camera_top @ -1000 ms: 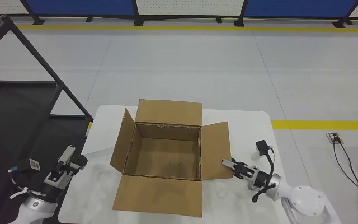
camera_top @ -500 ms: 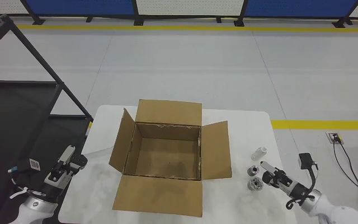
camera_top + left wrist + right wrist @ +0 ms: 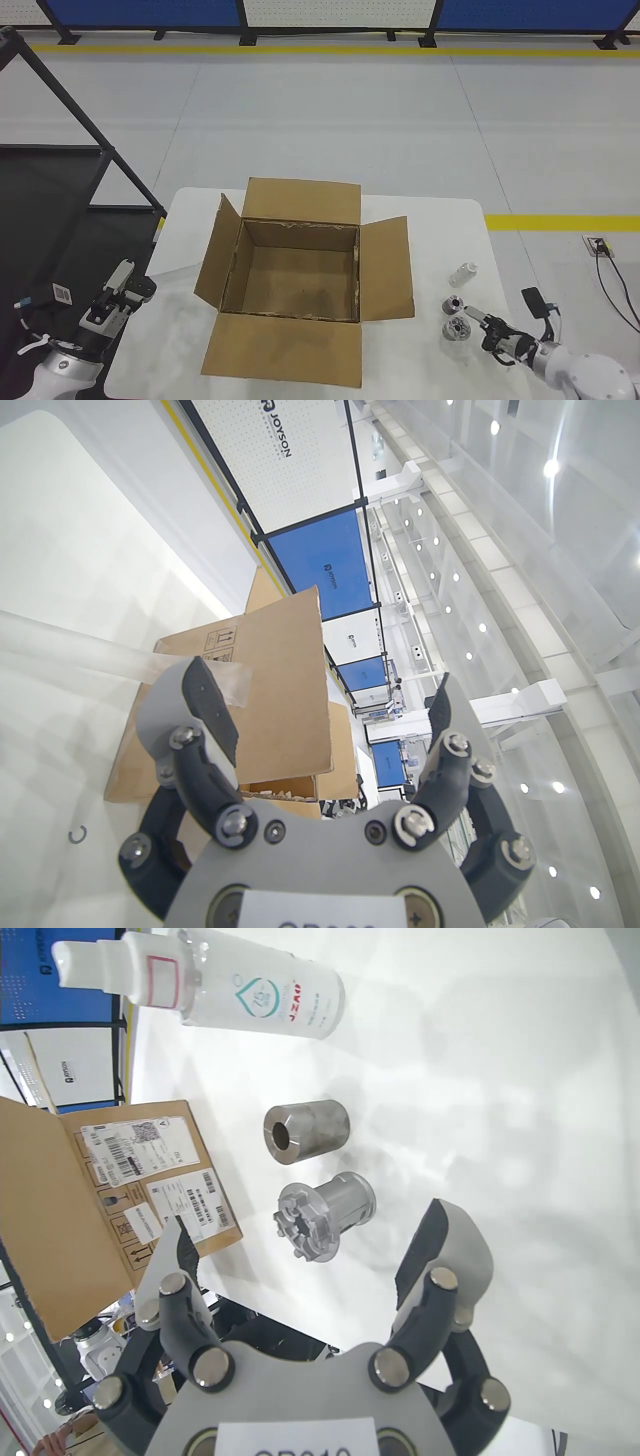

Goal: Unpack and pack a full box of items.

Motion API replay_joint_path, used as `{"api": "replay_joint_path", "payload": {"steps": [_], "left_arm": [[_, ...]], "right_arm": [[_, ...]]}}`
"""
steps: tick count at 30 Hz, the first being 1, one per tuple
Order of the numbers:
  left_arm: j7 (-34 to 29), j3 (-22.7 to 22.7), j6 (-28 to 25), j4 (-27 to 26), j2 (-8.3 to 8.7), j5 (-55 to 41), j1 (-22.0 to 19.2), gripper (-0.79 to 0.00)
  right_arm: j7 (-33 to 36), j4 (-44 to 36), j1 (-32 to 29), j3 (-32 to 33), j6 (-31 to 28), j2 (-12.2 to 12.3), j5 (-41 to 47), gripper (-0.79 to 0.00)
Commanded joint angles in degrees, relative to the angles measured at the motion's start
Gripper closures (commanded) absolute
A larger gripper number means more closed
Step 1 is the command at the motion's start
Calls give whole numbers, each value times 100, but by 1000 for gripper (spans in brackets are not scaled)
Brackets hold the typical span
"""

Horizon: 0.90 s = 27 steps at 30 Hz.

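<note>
While parked at near left, left gripper (image 3: 320, 680) released; right gripper (image 3: 470, 316) likewise agape, set just right of flanged metal part (image 3: 345, 1203).

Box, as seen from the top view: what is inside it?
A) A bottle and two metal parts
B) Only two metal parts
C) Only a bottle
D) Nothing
D: the box shows only its bare cardboard floor, while the bottle, the sleeve and the toothed part sit outside it on the table.
</note>
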Motion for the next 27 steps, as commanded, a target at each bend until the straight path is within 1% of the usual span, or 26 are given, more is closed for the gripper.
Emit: {"api": "replay_joint_path", "payload": {"steps": [1,2,4,6,10,16,17,19,20,21,24,26,27], "left_arm": [[0,0,0,0,0,0,0,-785],[0,0,0,0,0,0,0,-785],[0,0,0,0,0,0,0,-785],[0,0,0,0,0,0,0,-785],[0,0,0,0,0,0,0,-785],[0,0,0,0,0,0,0,-785],[0,0,0,0,0,0,0,-785],[0,0,0,0,0,0,0,-785],[0,0,0,0,0,0,0,-785],[0,0,0,0,0,0,0,-785],[0,0,0,0,0,0,0,-785],[0,0,0,0,0,0,0,-785],[0,0,0,0,0,0,0,-785]], "right_arm": [[57,105,76,-31,-22,9,-8,-785],[92,151,102,-43,-38,14,-1,-785],[191,216,138,-65,-47,29,-27,-680],[248,245,159,-92,-52,41,-74,-671],[349,242,151,-164,-134,60,-126,-711],[323,187,139,-274,-131,74,-188,-683],[320,184,145,-294,-128,77,-203,-662],[321,181,161,-333,-126,81,-218,-551],[321,183,171,-353,-126,84,-232,-416],[321,186,182,-373,-120,86,-237,-379],[317,202,227,-423,-117,92,-249,-308],[317,221,260,-454,-96,97,-259,-283],[319,225,277,-466,-85,99,-263,-259]]}}
